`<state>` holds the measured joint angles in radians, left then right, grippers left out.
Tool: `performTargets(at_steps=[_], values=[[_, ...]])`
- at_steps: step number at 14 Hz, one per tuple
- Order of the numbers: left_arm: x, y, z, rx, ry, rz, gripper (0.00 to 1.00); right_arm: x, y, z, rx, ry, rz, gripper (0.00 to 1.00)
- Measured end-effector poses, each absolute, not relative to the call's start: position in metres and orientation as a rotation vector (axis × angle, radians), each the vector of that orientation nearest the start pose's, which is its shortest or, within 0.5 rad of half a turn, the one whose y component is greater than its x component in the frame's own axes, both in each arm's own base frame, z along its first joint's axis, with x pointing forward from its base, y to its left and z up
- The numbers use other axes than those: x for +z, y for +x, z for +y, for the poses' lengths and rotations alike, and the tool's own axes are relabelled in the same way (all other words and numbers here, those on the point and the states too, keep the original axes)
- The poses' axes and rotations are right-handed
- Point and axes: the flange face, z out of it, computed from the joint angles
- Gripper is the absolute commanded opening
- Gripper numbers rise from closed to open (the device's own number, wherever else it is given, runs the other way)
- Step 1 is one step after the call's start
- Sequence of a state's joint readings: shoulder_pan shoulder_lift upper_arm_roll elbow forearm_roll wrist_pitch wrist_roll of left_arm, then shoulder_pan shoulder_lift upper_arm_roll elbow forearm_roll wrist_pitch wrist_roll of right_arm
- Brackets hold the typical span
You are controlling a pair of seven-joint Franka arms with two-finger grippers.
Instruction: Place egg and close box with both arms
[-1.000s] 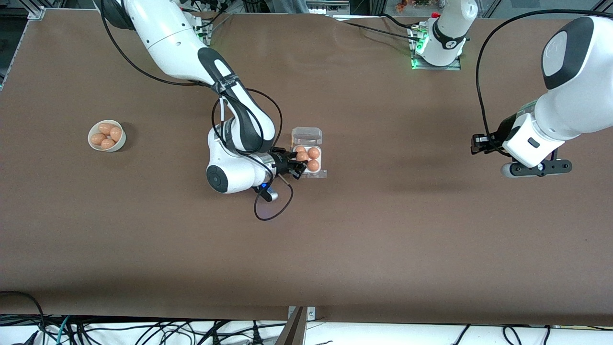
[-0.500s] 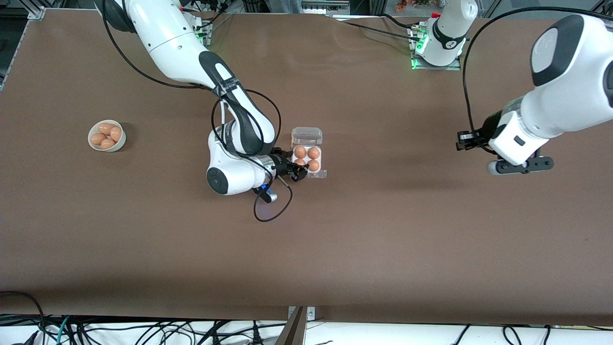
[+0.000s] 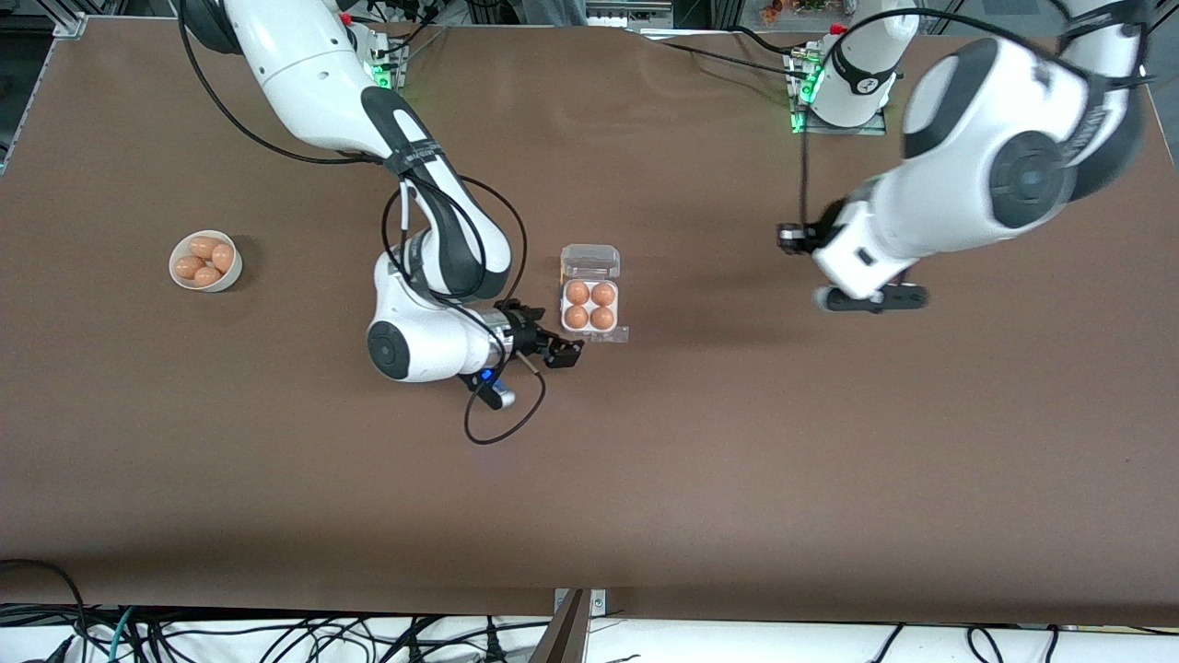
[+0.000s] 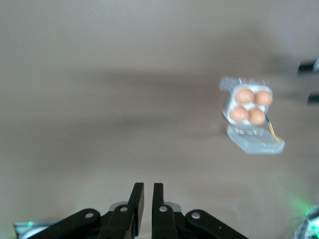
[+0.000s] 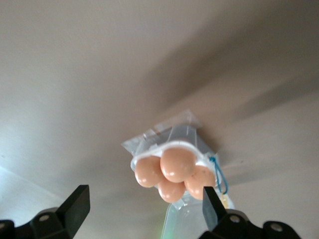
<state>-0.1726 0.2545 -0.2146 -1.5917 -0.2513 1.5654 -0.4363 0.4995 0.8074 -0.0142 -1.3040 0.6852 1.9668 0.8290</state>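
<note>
Front view: the right gripper, wide open and empty, hovered beside the box, four eggs seated, lid lying open. The left gripper, nearly shut and empty, hung well apart; a one-sided push might skid the box.

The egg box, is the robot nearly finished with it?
Partly. All four cells of the egg box hold eggs, so placing looks done. The right claw, open and empty, sits beside the box. The left claw, shut, hangs over bare table toward the left arm's end. The clear lid is open, so closing is left.
</note>
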Motion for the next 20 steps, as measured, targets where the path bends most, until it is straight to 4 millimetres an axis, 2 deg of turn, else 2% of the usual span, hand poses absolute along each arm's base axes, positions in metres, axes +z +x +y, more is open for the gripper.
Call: performTargets(at_steps=[2,4,6,9,12,15,18,20], values=[[0.444,0.538,-0.295,0.742,-3.203,-0.173,0.11,0.287,0.643,0.352,0.625,-2.577,0.874,1.00],[0.417,0.523,-0.332,0.849,-3.165,-0.180,0.11,0.314,0.656,0.314,0.580,-2.626,0.890,1.00],[0.401,0.515,-0.351,0.946,-3.158,-0.192,0.11,0.336,0.663,0.279,0.541,-2.695,0.852,1.00],[0.377,0.503,-0.372,1.045,-3.120,-0.199,0.10,0.352,0.666,0.245,0.502,-2.808,0.737,1.00],[0.338,0.471,-0.422,1.088,-3.032,-0.209,0.08,0.369,0.664,0.219,0.442,-2.958,0.552,1.00],[0.304,0.453,-0.464,1.104,-2.977,-0.234,0.04,0.400,0.644,0.181,0.338,-3.100,0.366,1.00],[0.277,0.439,-0.498,1.063,-2.998,-0.238,0.03,0.435,0.607,0.143,0.170,-3.170,0.181,1.00],[0.263,0.436,-0.511,1.022,-3.027,-0.277,0.03,0.468,0.583,0.111,0.120,-3.205,0.024,1.00]])
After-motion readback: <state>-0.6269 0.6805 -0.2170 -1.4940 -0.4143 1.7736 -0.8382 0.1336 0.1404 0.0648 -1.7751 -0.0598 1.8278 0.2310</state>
